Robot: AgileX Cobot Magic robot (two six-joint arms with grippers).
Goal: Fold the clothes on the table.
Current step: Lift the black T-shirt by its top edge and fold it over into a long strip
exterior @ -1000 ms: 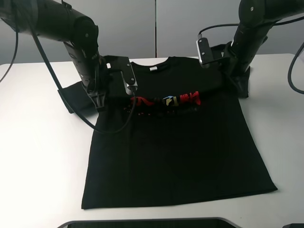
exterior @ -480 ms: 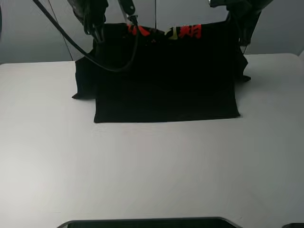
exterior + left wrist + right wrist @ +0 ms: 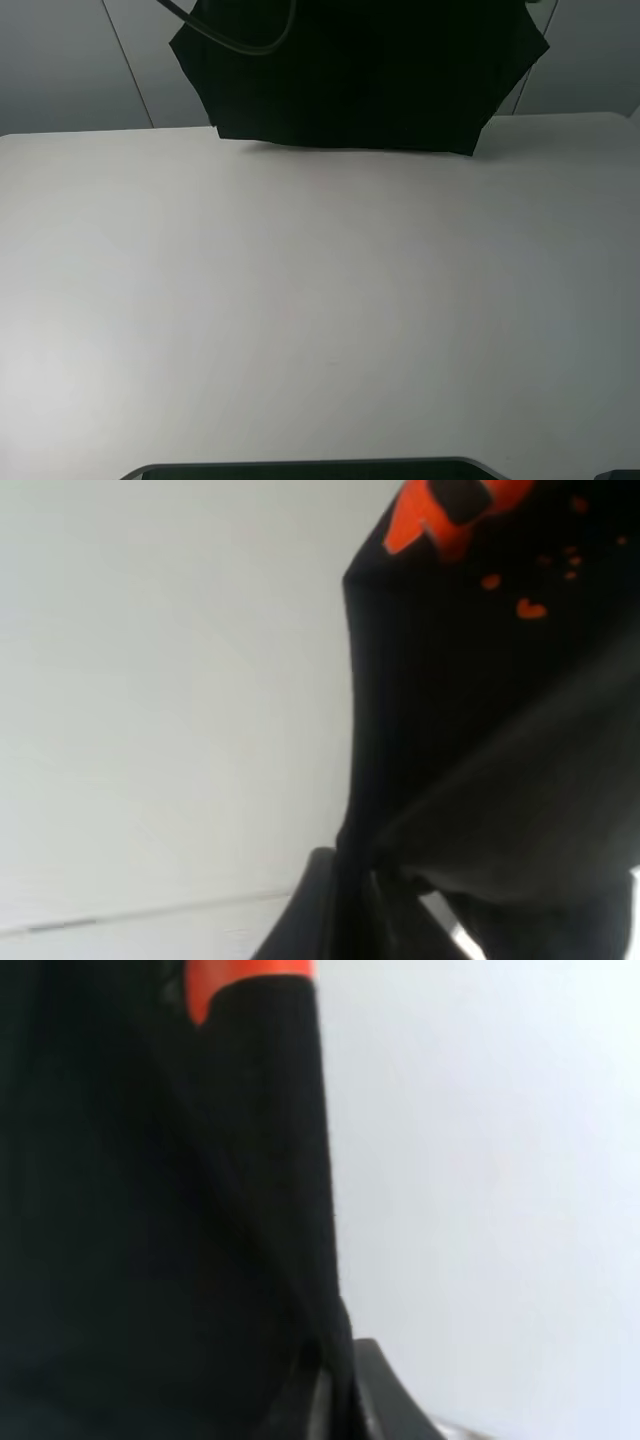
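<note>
The black T-shirt (image 3: 350,70) hangs in the air at the top of the exterior high view. Its lower edge sits just above the far edge of the white table (image 3: 320,300). Both grippers are above the top of that view. In the left wrist view my left gripper (image 3: 358,880) is shut on a fold of the black cloth (image 3: 480,730), with red print (image 3: 440,510) beyond it. In the right wrist view my right gripper (image 3: 335,1365) is shut on the cloth's edge (image 3: 160,1210), with red print (image 3: 240,980) at the far end.
A dark rounded edge (image 3: 300,470) runs along the near side of the table. Grey wall panels (image 3: 70,70) stand behind the table. A black cable (image 3: 250,45) loops in front of the hanging shirt.
The shirt lay flat on the table a second ago. Both grippers have lifted it by the sides at chest level, up and back, until it hangs off the table and the arms have left the view.
</note>
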